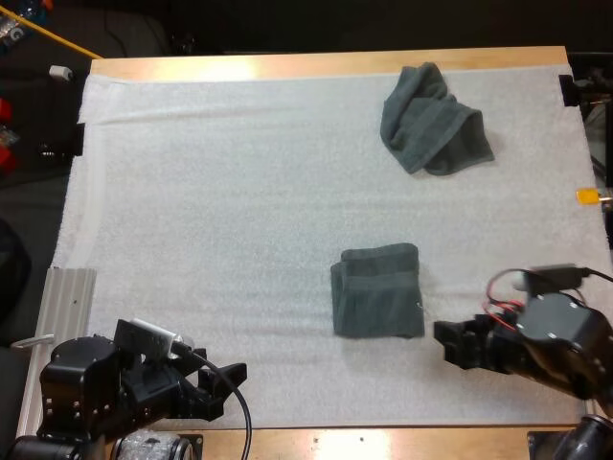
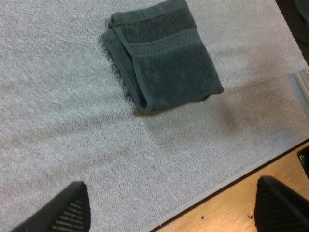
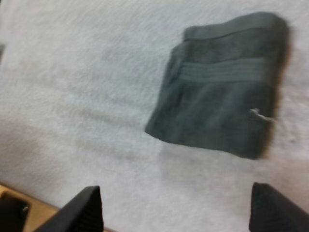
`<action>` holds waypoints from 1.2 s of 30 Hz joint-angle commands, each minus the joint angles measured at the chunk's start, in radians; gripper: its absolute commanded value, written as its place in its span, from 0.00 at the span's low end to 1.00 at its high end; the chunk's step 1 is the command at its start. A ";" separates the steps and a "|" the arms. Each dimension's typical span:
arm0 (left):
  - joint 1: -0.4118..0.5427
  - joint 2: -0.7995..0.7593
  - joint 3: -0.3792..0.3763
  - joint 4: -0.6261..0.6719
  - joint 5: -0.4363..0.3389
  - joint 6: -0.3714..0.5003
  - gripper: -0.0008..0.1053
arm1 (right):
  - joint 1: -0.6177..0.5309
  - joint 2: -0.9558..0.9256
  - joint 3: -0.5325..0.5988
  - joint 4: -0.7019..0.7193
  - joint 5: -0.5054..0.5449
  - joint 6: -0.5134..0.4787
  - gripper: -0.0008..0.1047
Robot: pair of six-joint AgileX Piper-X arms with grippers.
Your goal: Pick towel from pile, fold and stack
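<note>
Near the front edge of the white mat [image 1: 211, 192], toward my right side, a folded towel [image 1: 377, 290] lies flat and squared, which I judge to be the base of the stack, set close to both arms so each can reach it; far across the mat, close to the tabletop's [image 1: 316, 65] far edge, a crumpled towel [image 1: 433, 120] sits in a loose heap, well apart from the folded one, and I take it for what is left of the pile; by my reading one towel is done and the heap is the next thing to fetch; the left claw [image 1: 222, 388] hangs high at the near left corner, pointing toward the folded towel, its jaws wide apart and holding nothing, with bare mat and the wooden edge between them in the left wrist view; the right claw [image 1: 448, 343] sits just beside the folded towel's right side, aimed leftward at it, jaws likewise spread wide and empty; neither arm touches any cloth; the right arm looks better placed to reach the crumpled towel.
</note>
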 commanded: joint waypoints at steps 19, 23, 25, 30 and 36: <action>0.003 0.016 0.122 -0.286 0.009 -0.129 0.66 | -0.005 -0.059 -0.004 0.047 0.104 -0.003 0.59; 0.003 0.080 0.148 -0.335 0.031 -0.138 0.66 | -0.005 -0.059 -0.004 0.047 0.104 -0.003 0.59; 0.003 0.119 0.149 -0.349 0.045 -0.142 0.66 | -0.005 -0.059 -0.004 0.047 0.104 -0.003 0.59; -0.013 0.231 0.149 -0.418 0.077 -0.159 0.66 | -0.005 -0.059 -0.004 0.047 0.104 -0.003 0.59; -0.115 0.393 0.149 -0.509 0.095 -0.193 0.66 | -0.005 -0.059 -0.004 0.047 0.104 0.000 0.59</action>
